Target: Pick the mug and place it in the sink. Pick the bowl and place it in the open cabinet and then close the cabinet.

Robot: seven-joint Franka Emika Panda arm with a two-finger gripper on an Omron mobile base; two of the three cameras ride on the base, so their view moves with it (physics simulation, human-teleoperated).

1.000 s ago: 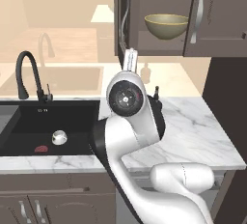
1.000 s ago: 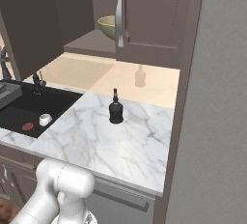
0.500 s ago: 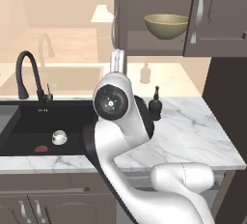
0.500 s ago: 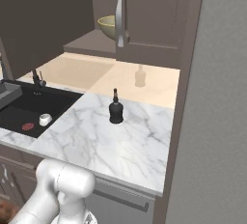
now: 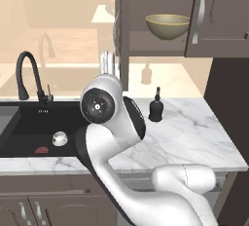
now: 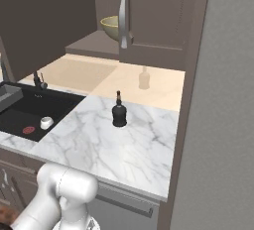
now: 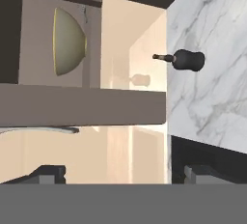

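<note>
The olive-tan bowl (image 5: pixel 168 26) (image 6: pixel 112 27) (image 7: pixel 68 41) sits on the shelf of the dark upper cabinet (image 5: pixel 223 15) (image 6: pixel 158 16). The cabinet's left door (image 5: pixel 119 30) (image 7: pixel 82 105) stands swung out. The small white mug (image 5: pixel 60 138) (image 6: pixel 46 122) rests on the floor of the black sink (image 5: pixel 24 122) (image 6: pixel 20 110), near the red drain. My gripper (image 5: pixel 107 63) (image 7: pixel 125 175) hangs open and empty just left of the open door's edge, below shelf height, facing the bowl and the door's silver handle (image 7: pixel 38 130).
A black soap bottle (image 5: pixel 155 106) (image 6: pixel 119 111) (image 7: pixel 185 60) stands on the white marble counter (image 5: pixel 194 132) (image 6: pixel 114 144). The black gooseneck faucet (image 5: pixel 24 74) rises behind the sink. A dark tall panel (image 5: pixel 233 103) borders the counter on the right.
The arm has swung left, carrying the open gripper from in front of the cabinet opening to the left side of the open door's edge. Bowl and mug have stayed put.
</note>
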